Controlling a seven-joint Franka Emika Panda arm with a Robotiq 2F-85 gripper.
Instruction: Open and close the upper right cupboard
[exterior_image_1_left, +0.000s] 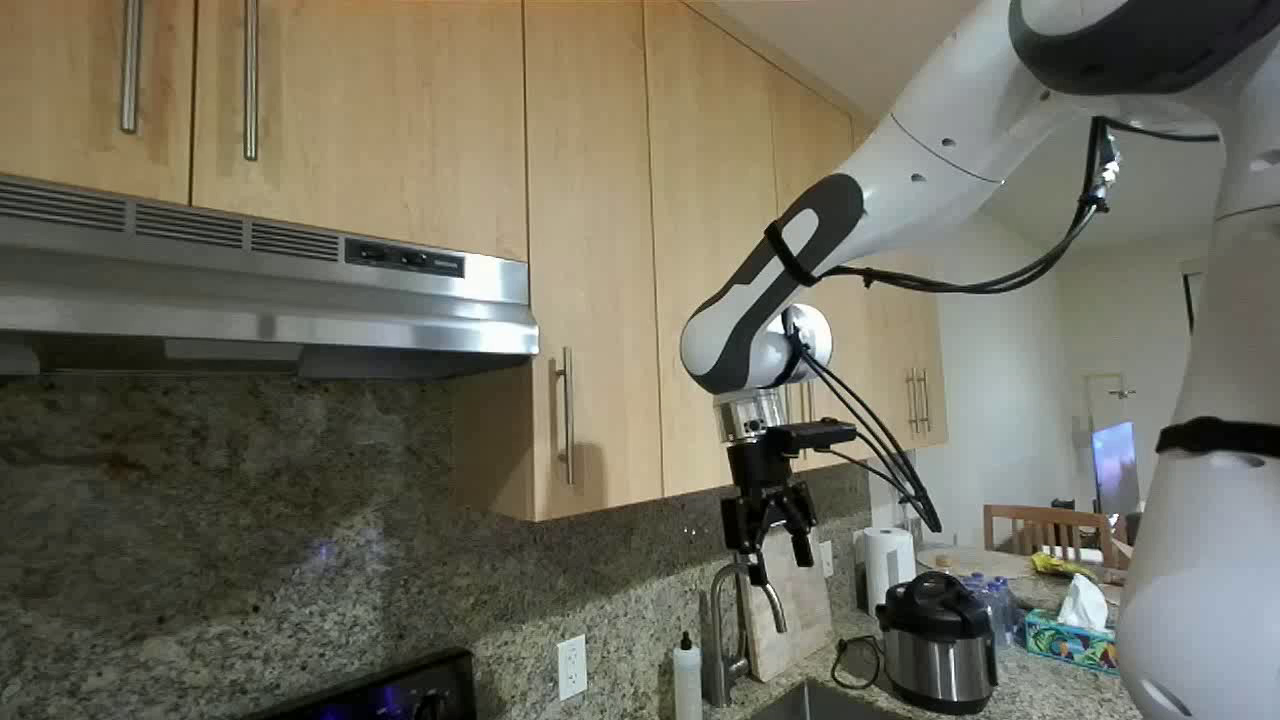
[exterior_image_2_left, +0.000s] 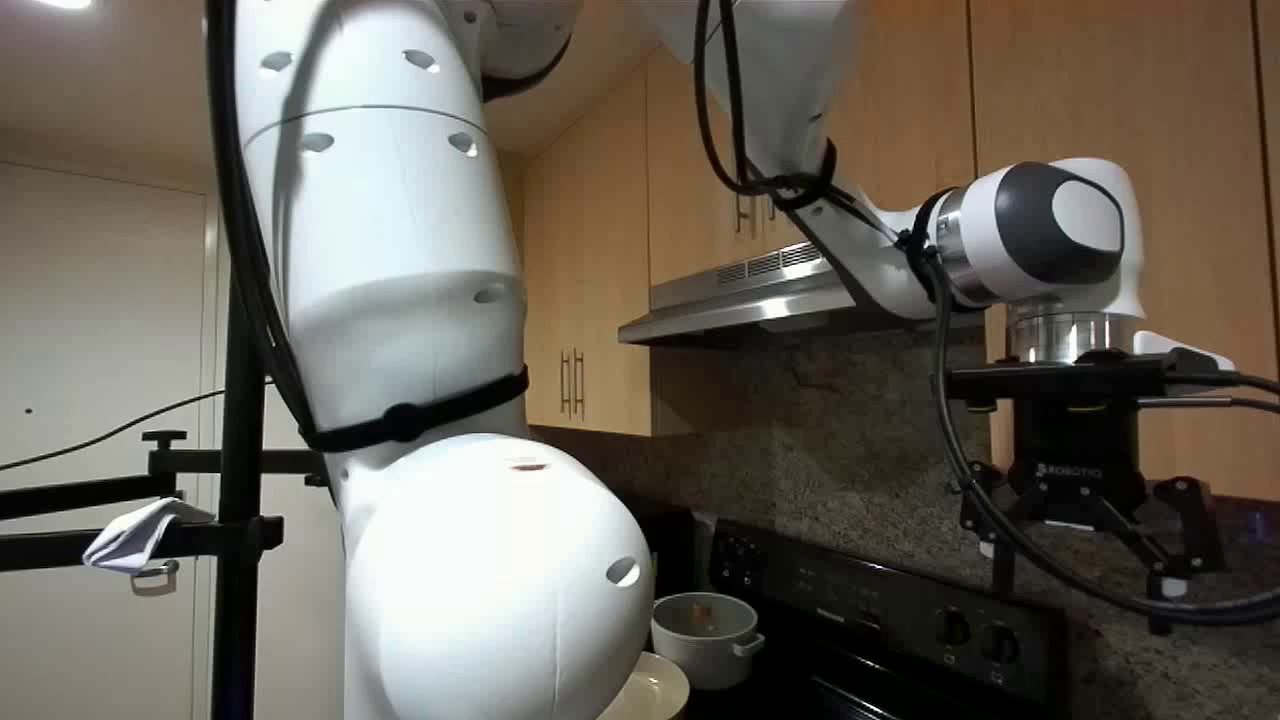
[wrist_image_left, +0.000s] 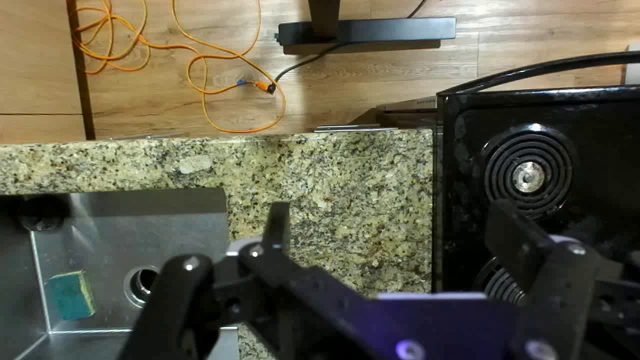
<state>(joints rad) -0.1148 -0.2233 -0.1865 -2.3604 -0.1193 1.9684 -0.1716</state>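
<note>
The upper right cupboard is a tall, narrow light-wood door beside the range hood, and it stands closed. Its slim vertical metal handle is near the lower left edge. In an exterior view the arm covers much of this door, and the handle is hidden there. My gripper points down, lower than the handle and to its right in that picture, apart from the door. Its fingers are spread wide with nothing between them. From the wrist, the gripper looks down over the granite counter.
The steel range hood juts out left of the cupboard. Below my gripper are a faucet, a cutting board and a pressure cooker. The wrist view shows a sink and a black stove.
</note>
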